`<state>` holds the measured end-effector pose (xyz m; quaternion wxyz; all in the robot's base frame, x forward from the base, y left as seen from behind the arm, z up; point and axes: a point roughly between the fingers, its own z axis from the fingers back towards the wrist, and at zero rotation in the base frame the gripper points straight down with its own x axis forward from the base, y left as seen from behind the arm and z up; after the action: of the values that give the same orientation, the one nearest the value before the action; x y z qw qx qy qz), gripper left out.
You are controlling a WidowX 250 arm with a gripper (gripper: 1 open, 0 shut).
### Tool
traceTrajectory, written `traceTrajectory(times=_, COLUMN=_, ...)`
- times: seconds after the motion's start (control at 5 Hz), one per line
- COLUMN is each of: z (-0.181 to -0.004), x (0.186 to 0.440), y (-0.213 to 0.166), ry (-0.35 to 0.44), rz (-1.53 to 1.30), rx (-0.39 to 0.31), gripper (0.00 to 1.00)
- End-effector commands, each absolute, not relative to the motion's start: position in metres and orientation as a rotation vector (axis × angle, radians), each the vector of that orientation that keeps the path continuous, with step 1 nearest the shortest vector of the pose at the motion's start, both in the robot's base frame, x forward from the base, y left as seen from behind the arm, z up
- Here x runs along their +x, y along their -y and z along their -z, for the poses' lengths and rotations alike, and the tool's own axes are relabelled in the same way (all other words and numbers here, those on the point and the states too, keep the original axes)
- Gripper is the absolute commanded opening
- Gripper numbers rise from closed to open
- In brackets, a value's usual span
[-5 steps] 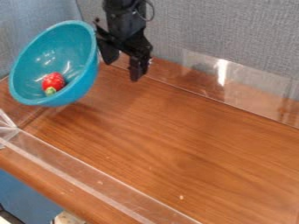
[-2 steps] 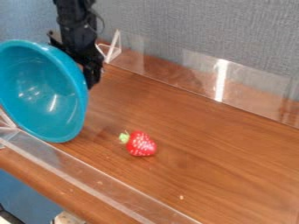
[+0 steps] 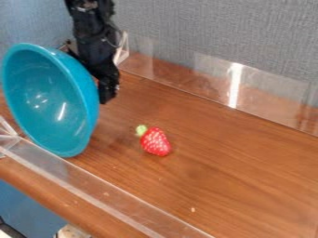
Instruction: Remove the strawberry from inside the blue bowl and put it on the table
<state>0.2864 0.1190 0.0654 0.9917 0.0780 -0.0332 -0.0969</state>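
Strawberry [image 3: 155,142] lies near 1 tilted bowl's [image 3: 52,102] rim.

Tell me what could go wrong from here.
The blue bowl stands tipped steeply on its side, so it may topple or roll. It leans out by the clear acrylic wall and might go over it. The strawberry lies loose on the table and could roll.

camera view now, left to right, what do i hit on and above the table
Blue bowl, tipped up on its side → the tool, jaws just right of the bowl's rim → strawberry, out on the wooden tabletop
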Motion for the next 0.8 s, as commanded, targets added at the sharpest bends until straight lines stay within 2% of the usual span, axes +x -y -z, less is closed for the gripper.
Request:
traceTrajectory(times=0.0, z=-0.07, x=0.284, y=-0.105, ry=0.081, rz=0.251, rx=0.156, gripper=1.0)
traceTrajectory(times=0.6, z=-0.054, x=0.293, y=-0.058, ry=0.075, rz=0.367, rx=0.124, gripper=1.0)
